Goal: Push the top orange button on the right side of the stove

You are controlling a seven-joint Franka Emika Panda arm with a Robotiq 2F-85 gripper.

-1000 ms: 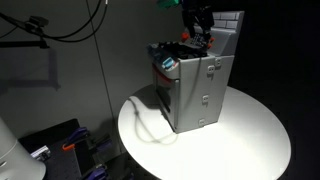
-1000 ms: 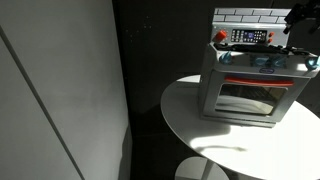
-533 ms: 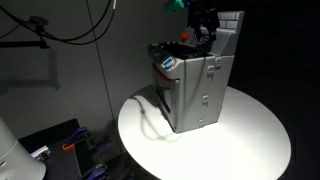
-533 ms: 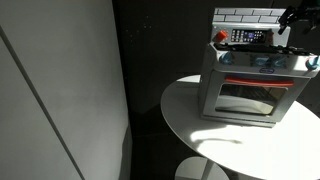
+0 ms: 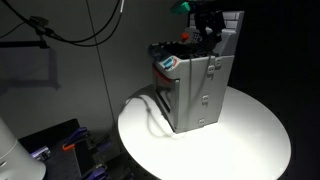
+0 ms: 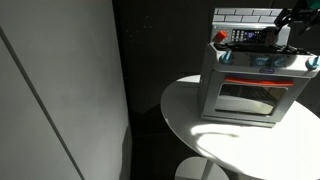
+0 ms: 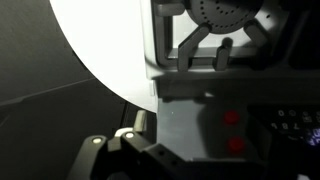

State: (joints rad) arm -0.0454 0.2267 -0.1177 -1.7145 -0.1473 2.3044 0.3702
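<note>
The small grey metal box-shaped toy stove (image 6: 245,90) sits toward the middle of the round white tabletop (image 5: 250,135). Its glass door faces the camera in an exterior view, and its latched side wall (image 5: 205,95) shows in the other. That leaves the top and back panel open to a reach from above. The white brick-pattern back panel (image 6: 240,14) stands along the rear edge behind the black cooktop (image 5: 175,50), w/ a strip of controls at its foot.

In the wrist view two small orange-red square buttons (image 7: 232,118) sit one above the other on a grey face of the stove. These are prob. the pair the task means, but which counts as "top" I can't tell from that angle.

The black end effector (image 5: 207,25) hangs above the stove's back corner, by the end of the brick panel. In the other exterior view it is the dark shape at the panel's right end (image 6: 290,22). It looks to be apart from the stove, not pressing anything. My guess is it's held high so it clears the panel edge and can line up before it comes down or in on the button. Whether its fingers are together or spread I can't tell, as it's too dark and small in both exterior views.

The push itself looks not yet made, so the task is at the approach stage. The next move needs a narrow fingertip on one button only, since its neighbour is close to it. The stove is light, so a sideways shove could slide it on the tabletop.

The shadow of a hanging cable falls across the tabletop on the stove's door side, well clear of the arm.
</note>
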